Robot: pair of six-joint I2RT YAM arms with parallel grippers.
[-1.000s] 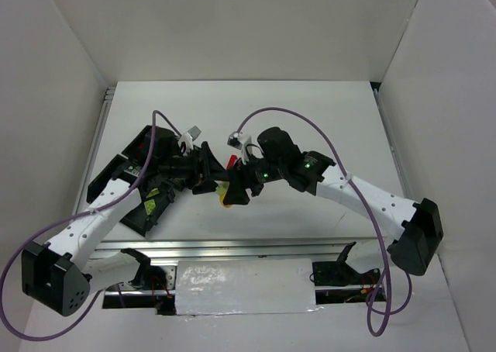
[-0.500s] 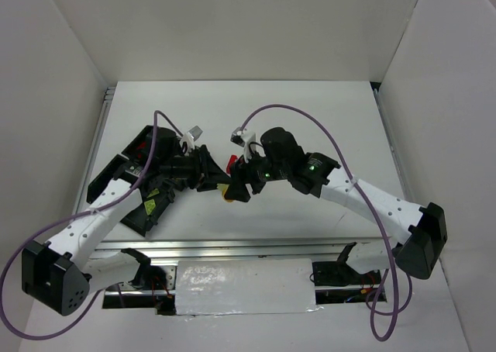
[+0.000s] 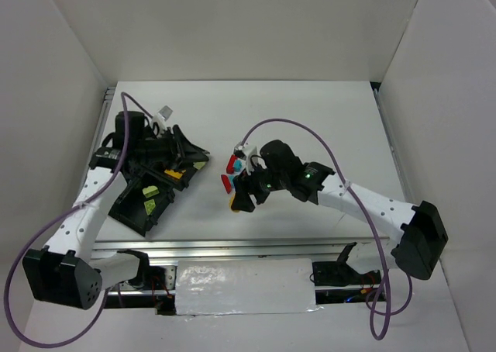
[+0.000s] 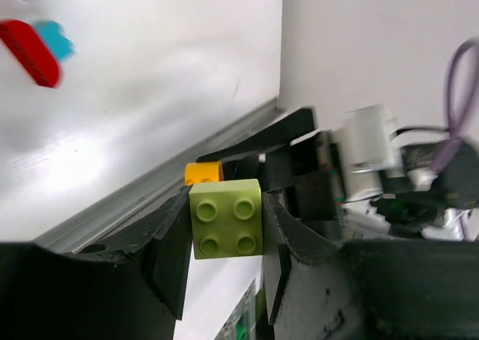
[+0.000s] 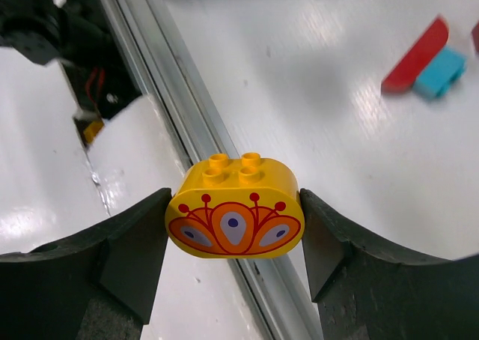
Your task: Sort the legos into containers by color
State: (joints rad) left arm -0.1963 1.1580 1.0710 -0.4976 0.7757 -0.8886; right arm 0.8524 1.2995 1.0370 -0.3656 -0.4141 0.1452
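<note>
from my seat the top view gives the layout. the black tray (image 3: 126, 209) sits at the left of the counter (image 3: 310, 119), with lime green bricks (image 3: 149, 197) and a yellow brick (image 3: 172, 174) showing in its compartments. the left gripper (image 3: 184, 152) hangs over the tray's upper right part. the right gripper (image 3: 242, 199) is at mid-counter, just below the loose red and cyan bricks (image 3: 231, 166). from up there i cannot see what the left gripper carries, since the arm hides it. only a sliver of yellow shows at the right one.

the wrist views fill that in. in the left wrist view the left gripper's fingers (image 4: 168, 254) are clamped on either side of a lime green two-by-two brick (image 4: 226, 219), studs toward the camera. a small orange-yellow brick (image 4: 204, 173) sits just behind it, mostly hidden. the loose red and cyan bricks appear at the upper left of that frame, blurred, and one is cut off by the top edge.

in the right wrist view the right gripper is gripping a rounded orange-yellow printed brick (image 5: 236, 216). it has a red fan pattern on its face and four studs on top, and it is held above a metal rail (image 5: 179, 123). a red and a cyan piece lie touching at the upper right.

i cannot tell which compartment lies under the lime green two-by-two brick. the dark shapes at the right of the left wrist view are too blurred to name.
</note>
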